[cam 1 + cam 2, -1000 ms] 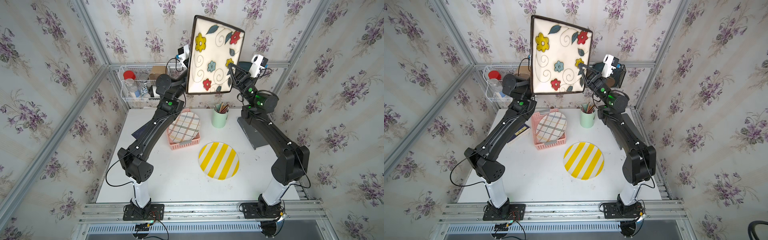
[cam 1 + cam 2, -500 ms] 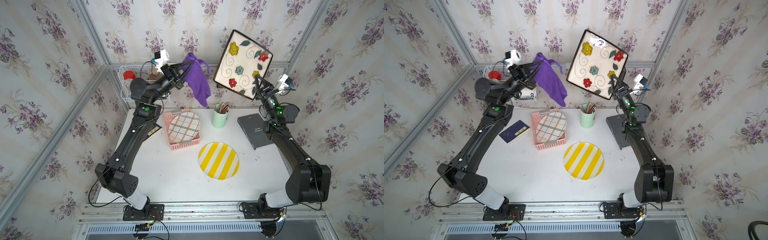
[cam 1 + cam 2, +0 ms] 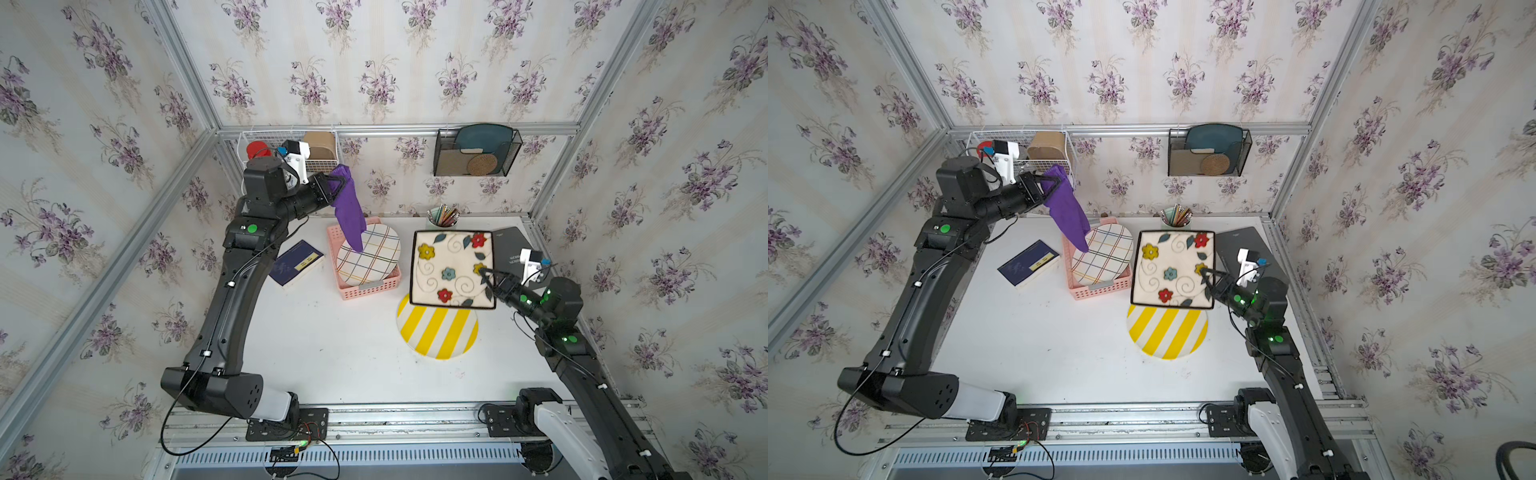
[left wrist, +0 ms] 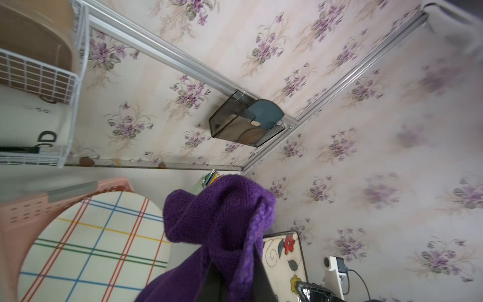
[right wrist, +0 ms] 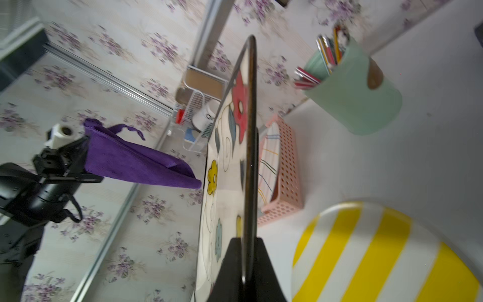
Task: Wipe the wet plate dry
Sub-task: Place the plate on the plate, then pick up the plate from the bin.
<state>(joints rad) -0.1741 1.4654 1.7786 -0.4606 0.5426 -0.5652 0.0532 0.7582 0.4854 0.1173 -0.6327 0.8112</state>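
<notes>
Edge of the flowered square plate (image 3: pixel 451 268) is clamped tight between my right fingers (image 3: pixel 485 273). The plate juts out from them face up, clear of the table (image 3: pixel 332 353) and over part of a yellow striped plate (image 3: pixel 436 334). My left fingers (image 3: pixel 337 183) are closed on the purple cloth (image 3: pixel 351 216), which hangs below them over a checked plate (image 3: pixel 368 259) in the pink basket (image 3: pixel 370 286), apart from the flowered plate.

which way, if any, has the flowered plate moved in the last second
Yes: the flowered plate came down, from above the pencil cup to nearer the striped plate.
</notes>
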